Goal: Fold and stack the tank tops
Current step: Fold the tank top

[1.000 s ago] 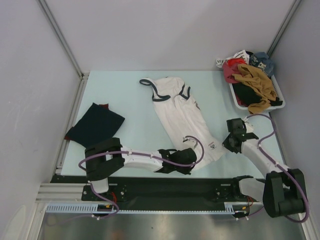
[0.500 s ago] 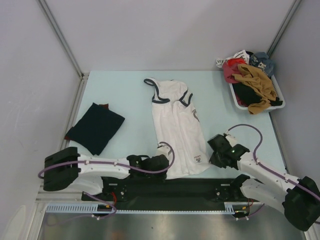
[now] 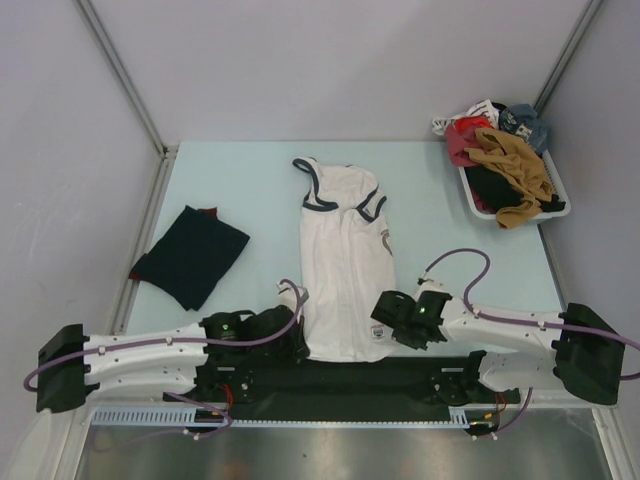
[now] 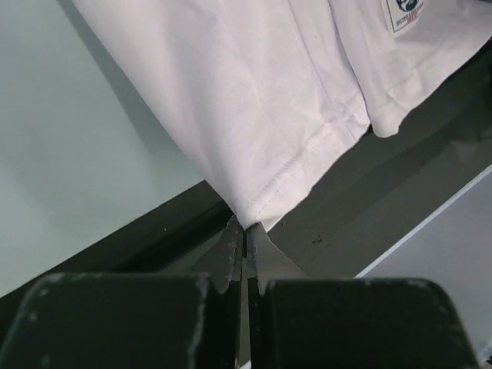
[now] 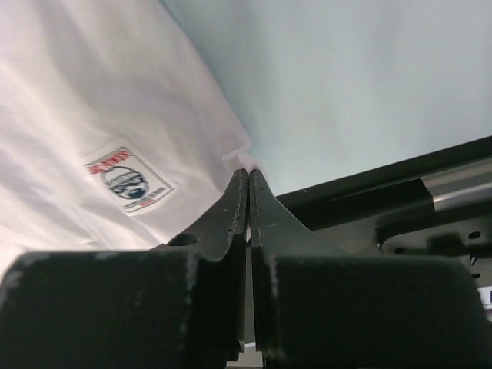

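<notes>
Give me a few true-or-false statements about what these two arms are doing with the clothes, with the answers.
1. The left gripper and the right gripper are each shut on a hem corner of the white tank top. True.
2. The white tank top lies stacked on the navy tank top. False: they lie apart, with the navy one off to the left.
3. The tray at the far right is empty. False: it is heaped with clothes.
4. Neither gripper touches the navy tank top. True.

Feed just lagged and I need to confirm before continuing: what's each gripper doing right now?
Left gripper: shut on the white tank top, at a hem corner.
Right gripper: shut on the other hem corner.
</notes>
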`<state>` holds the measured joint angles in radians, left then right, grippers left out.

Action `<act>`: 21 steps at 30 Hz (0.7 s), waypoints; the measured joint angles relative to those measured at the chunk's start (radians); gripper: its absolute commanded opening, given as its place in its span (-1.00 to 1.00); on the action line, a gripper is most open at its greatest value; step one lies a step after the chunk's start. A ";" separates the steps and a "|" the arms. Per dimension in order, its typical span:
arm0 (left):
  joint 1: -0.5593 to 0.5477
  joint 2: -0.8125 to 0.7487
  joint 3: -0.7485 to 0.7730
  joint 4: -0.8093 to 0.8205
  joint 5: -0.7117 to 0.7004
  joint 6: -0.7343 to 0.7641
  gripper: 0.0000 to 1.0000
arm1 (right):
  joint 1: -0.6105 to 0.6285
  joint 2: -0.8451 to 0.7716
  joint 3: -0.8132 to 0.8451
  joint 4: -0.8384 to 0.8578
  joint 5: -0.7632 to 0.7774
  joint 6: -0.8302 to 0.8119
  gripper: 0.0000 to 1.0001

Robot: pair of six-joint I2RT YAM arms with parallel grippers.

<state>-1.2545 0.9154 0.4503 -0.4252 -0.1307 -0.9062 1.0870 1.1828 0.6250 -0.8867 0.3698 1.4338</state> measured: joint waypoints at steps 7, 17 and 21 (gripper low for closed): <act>0.156 -0.017 -0.005 -0.028 0.063 0.058 -0.99 | 0.005 0.104 0.193 -0.098 0.086 0.091 -1.00; 0.291 0.114 0.082 -0.059 0.113 0.173 -0.99 | -0.080 0.112 0.304 -0.117 0.165 0.080 -1.00; 0.332 0.136 0.152 -0.064 0.116 0.212 -0.99 | -0.184 0.100 0.305 -0.067 0.167 -0.015 -1.00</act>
<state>-0.9230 1.0515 0.6025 -0.4892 -0.0143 -0.6945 0.9028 1.2827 0.9298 -0.9539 0.5365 1.4185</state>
